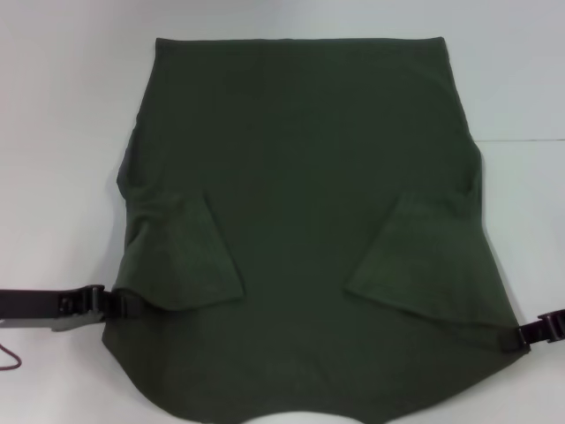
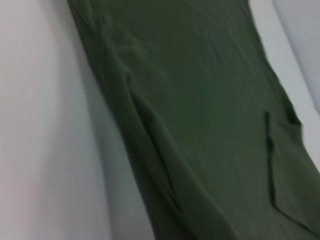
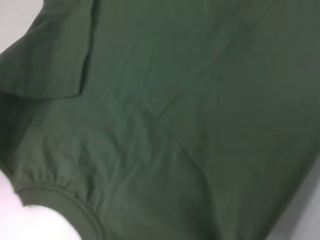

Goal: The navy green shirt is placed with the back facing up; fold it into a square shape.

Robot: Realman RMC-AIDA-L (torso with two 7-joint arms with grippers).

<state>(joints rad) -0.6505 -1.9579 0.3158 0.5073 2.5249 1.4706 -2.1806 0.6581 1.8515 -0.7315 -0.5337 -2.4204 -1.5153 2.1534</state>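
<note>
The navy green shirt point(image 1: 300, 177) lies plain side up on the white table point(image 1: 62, 132), hem far from me and neckline at the near edge. Both short sleeves are folded inward onto the body, one at the left point(image 1: 181, 256) and one at the right point(image 1: 415, 265). My left gripper point(image 1: 115, 305) is shut on the shirt's left shoulder edge. My right gripper point(image 1: 519, 337) is shut on the right shoulder corner. The left wrist view shows olive cloth point(image 2: 200, 125) with a wide strip of white table at its left; olive cloth fills most of the right wrist view point(image 3: 200, 100), where the ribbed collar point(image 3: 55, 192) also shows.
Bare white table surrounds the shirt on the left, right and far sides. A thin reddish cable point(image 1: 9, 358) lies at the near left edge beside my left arm.
</note>
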